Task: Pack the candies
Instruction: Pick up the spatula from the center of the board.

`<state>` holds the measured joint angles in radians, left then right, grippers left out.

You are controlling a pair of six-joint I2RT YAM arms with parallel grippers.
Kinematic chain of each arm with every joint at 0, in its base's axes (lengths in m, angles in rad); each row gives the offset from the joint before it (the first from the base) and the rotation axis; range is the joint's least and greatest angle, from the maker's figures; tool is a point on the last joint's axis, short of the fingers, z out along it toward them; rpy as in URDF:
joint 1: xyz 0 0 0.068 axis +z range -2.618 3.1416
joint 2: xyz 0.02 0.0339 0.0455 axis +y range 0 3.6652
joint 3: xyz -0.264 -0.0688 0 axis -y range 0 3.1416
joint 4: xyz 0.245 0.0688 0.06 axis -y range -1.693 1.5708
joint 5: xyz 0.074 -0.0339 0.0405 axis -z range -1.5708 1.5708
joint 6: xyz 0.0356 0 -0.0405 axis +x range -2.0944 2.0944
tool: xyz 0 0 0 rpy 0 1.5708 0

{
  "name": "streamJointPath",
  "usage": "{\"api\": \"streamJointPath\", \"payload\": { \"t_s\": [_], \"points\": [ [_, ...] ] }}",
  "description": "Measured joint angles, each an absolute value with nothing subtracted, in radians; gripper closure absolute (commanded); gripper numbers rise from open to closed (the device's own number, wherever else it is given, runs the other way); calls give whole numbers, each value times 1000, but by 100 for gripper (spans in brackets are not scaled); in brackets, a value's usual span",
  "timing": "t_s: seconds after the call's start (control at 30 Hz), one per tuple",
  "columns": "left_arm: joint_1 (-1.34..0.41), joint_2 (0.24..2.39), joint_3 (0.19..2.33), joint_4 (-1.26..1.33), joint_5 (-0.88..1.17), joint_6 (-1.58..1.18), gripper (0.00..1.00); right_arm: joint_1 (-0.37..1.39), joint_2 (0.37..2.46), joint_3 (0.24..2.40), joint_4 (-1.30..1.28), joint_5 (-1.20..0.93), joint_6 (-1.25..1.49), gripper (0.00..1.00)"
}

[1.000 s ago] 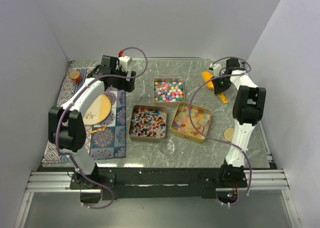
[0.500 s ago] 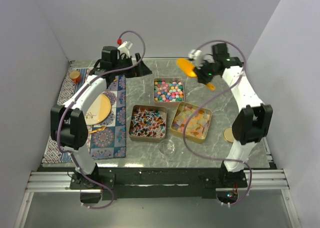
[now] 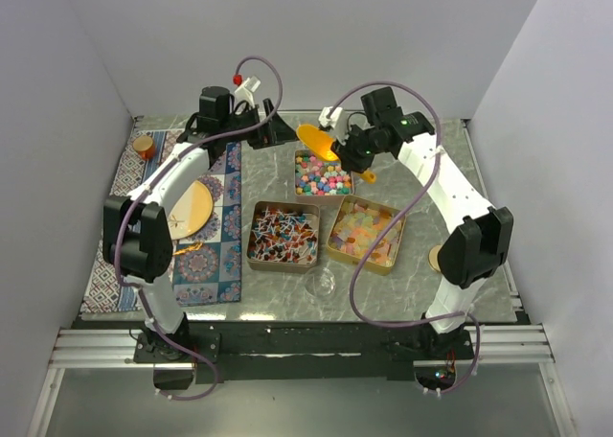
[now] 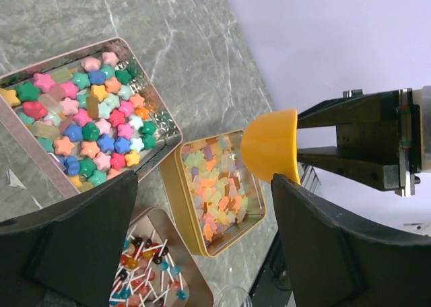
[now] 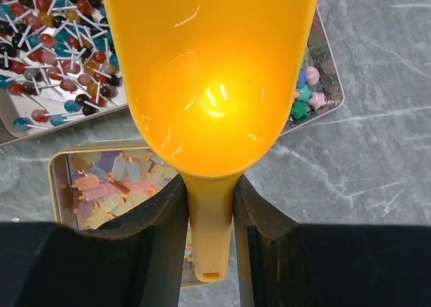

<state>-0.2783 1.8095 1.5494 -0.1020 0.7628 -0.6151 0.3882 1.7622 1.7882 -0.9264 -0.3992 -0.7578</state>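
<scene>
The candies lie in three tins: bright star-shaped ones (image 3: 323, 173) at the rear, lollipops on sticks (image 3: 283, 236) front left, translucent squares (image 3: 366, 234) front right. My right gripper (image 3: 352, 159) is shut on the handle of a yellow scoop (image 3: 319, 142), held empty above the rear tin's left edge. In the right wrist view the scoop (image 5: 209, 71) fills the frame, its handle between my fingers (image 5: 161, 240). My left gripper (image 3: 273, 130) hovers open at the back, left of the scoop. The left wrist view looks down on the star candies (image 4: 81, 118) and squares (image 4: 219, 192).
A clear glass bowl (image 3: 320, 284) stands in front of the tins. A gold lid (image 3: 439, 258) lies near the right arm's base. A patterned mat (image 3: 206, 255) on the left carries a tan plate (image 3: 187, 209) and a small jar (image 3: 144, 147).
The right arm has swung left from the rear right, carrying the scoop to above the star candy tin. The left gripper has shifted right along the back.
</scene>
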Motion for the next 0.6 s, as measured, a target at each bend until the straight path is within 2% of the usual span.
{"api": "streamJointPath", "payload": {
  "t_s": [0.4,0.6],
  "points": [
    [-253,1748,1496,-117,833,-592,13,390,1773,1751,-941,-303,-768,100],
    [-238,1742,1500,-117,853,-596,13,422,1782,1828,-961,-287,-780,100]
  ]
}}
